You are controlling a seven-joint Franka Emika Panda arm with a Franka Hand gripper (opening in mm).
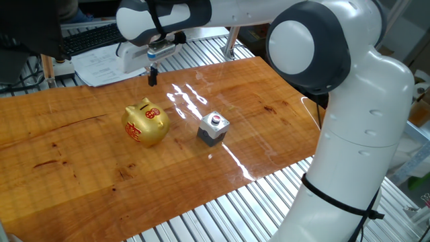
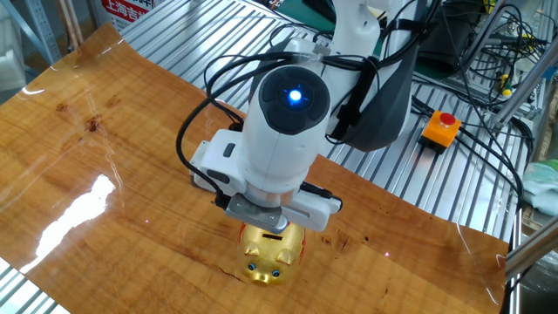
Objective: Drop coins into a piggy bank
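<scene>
gripper [image 1: 152,78] hanging above piggy bank [image 1: 145,124], fingers looking pressed together, likely pinching a coin too small to see.

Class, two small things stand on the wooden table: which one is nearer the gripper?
The gold piggy bank. The gripper hangs above and just behind it, while the grey block with the red-dotted top stands farther off to the side.

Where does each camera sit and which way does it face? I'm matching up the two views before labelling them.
One fixed view: high beside the robot's base, looking across the table at the piggy bank and grey block; shows the big arm links and gripper above the bank.
The other fixed view: high on the opposite side, facing the base; the wrist hides the gripper, piggy bank below.
Shared: piggy bank, arm, table.
</scene>
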